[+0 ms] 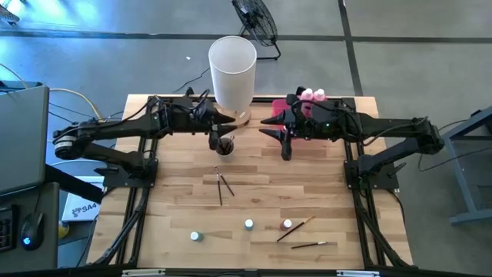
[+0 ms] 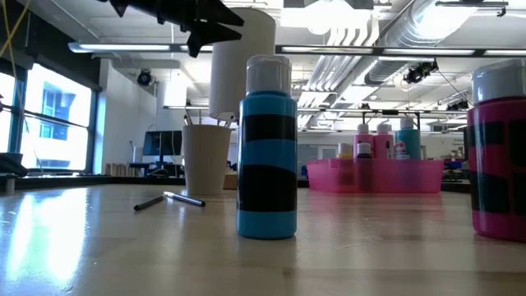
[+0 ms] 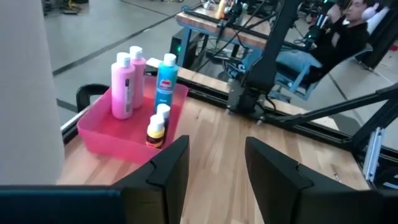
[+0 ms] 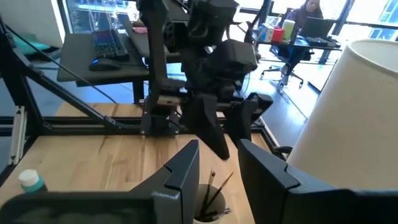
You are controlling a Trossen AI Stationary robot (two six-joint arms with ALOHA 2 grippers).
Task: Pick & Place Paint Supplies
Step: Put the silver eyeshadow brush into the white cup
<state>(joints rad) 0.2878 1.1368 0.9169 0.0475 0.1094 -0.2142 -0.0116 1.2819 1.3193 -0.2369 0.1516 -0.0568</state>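
A small cup (image 1: 225, 145) holding dark-handled paintbrushes (image 4: 211, 190) stands on its base beside the tall white cylinder (image 1: 232, 69). My left gripper (image 1: 218, 145) hovers above the cup, open, with nothing between its fingers (image 3: 168, 171). My right gripper (image 1: 287, 148) hangs open and empty to the cup's right, in front of the pink tray (image 3: 118, 140). Pink and teal bottles (image 3: 143, 78) stand upright in the tray. Two loose brushes (image 1: 223, 183) lie flat mid-table, and two more (image 1: 296, 231) near the front. A teal bottle (image 2: 267, 148) and a pink bottle (image 2: 497, 156) stand near the front edge.
A third small bottle (image 1: 196, 235) stands at the front left. The white cylinder rises high at the far edge between both arms. A laptop (image 1: 23, 138) and mouse sit off the table's left side. Bare wood shows in the table's middle (image 1: 307, 192).
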